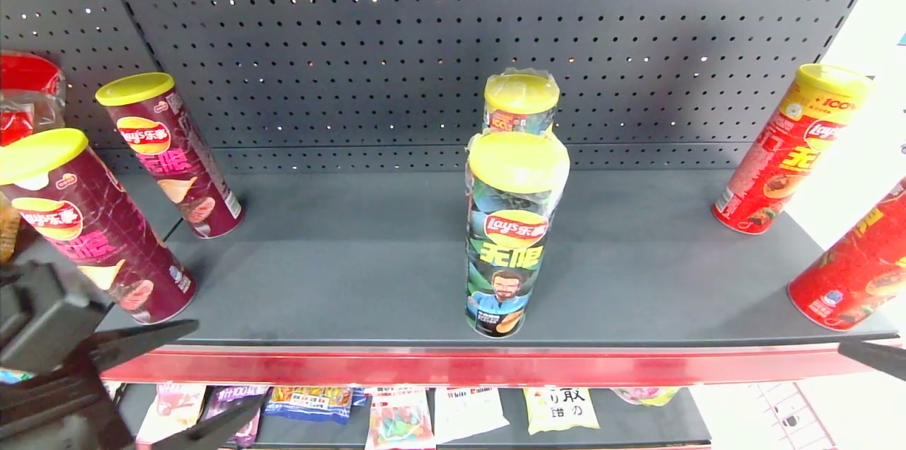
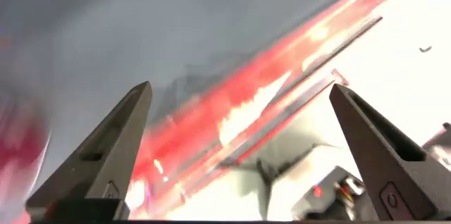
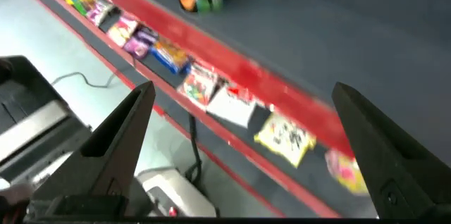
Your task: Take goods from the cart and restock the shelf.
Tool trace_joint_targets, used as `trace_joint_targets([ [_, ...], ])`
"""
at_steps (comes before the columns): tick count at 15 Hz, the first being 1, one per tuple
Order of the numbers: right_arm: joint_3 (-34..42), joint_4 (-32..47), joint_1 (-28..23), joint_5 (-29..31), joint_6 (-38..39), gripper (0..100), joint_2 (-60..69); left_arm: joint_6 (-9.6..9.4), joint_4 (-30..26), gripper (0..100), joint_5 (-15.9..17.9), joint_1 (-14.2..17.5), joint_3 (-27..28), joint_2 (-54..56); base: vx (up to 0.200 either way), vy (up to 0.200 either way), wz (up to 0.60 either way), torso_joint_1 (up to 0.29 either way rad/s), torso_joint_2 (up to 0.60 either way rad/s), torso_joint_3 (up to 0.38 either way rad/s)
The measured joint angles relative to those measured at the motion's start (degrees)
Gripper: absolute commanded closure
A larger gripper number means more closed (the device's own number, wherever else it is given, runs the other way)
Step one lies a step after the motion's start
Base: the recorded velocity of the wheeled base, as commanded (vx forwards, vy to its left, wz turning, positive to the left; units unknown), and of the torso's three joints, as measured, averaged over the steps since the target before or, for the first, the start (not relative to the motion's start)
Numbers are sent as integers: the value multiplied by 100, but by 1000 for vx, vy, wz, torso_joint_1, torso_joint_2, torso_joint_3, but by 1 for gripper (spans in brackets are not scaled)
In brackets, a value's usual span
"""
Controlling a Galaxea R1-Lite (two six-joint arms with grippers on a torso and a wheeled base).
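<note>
- Shelf: its grey deck lies ahead of and above the left pincer. Its red rail is just past that pincer's tips.
- The right pincer hangs before the same rail, further along it.
- Both pincers: jaws wide, nothing held.
- Judged step: fetch the next item from the cart, since no stock is in hand.
- Two bare stretches of deck look usable.
  - One is straight ahead of the left pincer, between the maroon cans and the green can.
  - The other is ahead of the right pincer, between the green can and the red cans.
- Advice: grip a can mid-body and keep it upright. Raise its base over the rail before moving it in, and set it down apart from its neighbours. Tall, narrow cans probably tip at a nudge.
- Hidden: a rear can stands directly beyond the green can; its lid and upper wrap show, its body does not.
- Cut off: the red can nearest the right pincer, and a red-lidded item beyond the maroon cans that I cannot identify.
- Packets on the lower shelf, beneath both pincers, are partly covered by the rail; their kinds are unclear.
- From the left wrist, no detail of the rail can be made out.
</note>
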State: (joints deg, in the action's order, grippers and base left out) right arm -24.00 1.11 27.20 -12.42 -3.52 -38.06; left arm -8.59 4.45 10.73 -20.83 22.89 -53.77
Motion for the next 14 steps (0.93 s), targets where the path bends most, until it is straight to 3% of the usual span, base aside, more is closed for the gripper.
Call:
trace_joint_targets([
  [4,-328,1936,-1084,304,310,0,1178,382,-2610,0,-246,976,94,2315,0,0,0,0,0,0],
  [6,-516,2376,-1736,514,406,0,1499,641,-3612,0,-422,1442,124,3217,0,0,0,0,0,0],
  [8,-555,2470,-2354,868,432,0,1687,892,-3861,0,-672,2035,80,3849,0,0,0,0,0,0],
  [10,-507,2483,-2909,1267,434,0,1814,976,-3901,0,-751,2405,-101,4404,0,0,0,0,0,0],
  [12,-350,2477,-3111,1375,390,0,1982,996,-3578,0,-736,2526,-283,4686,0,0,0,0,0,0],
  [14,-107,2464,-3124,1324,205,0,2260,994,-2667,0,-635,2562,-645,4818,0,0,0,0,0,0],
])
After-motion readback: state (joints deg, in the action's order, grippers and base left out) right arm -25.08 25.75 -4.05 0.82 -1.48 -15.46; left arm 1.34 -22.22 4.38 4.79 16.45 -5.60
